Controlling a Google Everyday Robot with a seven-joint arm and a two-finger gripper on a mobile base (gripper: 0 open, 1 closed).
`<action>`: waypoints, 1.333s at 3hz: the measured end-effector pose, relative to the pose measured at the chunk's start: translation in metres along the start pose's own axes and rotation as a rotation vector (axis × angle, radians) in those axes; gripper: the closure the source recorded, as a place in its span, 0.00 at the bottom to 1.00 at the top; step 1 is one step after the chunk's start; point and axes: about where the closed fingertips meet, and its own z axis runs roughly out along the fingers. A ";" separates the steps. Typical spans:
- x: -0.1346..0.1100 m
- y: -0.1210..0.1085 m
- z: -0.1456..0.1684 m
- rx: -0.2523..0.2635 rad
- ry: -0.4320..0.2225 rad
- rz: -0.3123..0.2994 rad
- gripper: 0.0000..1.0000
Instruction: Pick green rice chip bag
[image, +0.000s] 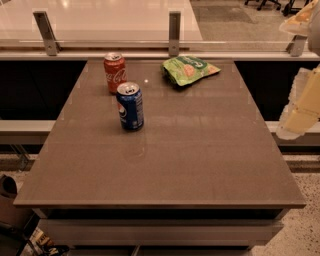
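The green rice chip bag (189, 69) lies flat at the far side of the brown table (200, 160), right of centre, with its orange corner pointing right. My gripper (301, 106) shows as a pale, blurred shape at the right edge of the camera view, off the table's right side and well to the right of the bag. It holds nothing that I can see.
A red soda can (114, 72) stands at the far left of the table. A blue soda can (130, 106) stands just in front of it. A glass railing with metal posts (174, 33) runs behind the table.
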 end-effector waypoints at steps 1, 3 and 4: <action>-0.004 -0.003 -0.004 0.014 -0.012 -0.007 0.00; -0.020 -0.058 0.034 0.070 -0.089 -0.022 0.00; -0.026 -0.088 0.072 0.103 -0.135 0.001 0.00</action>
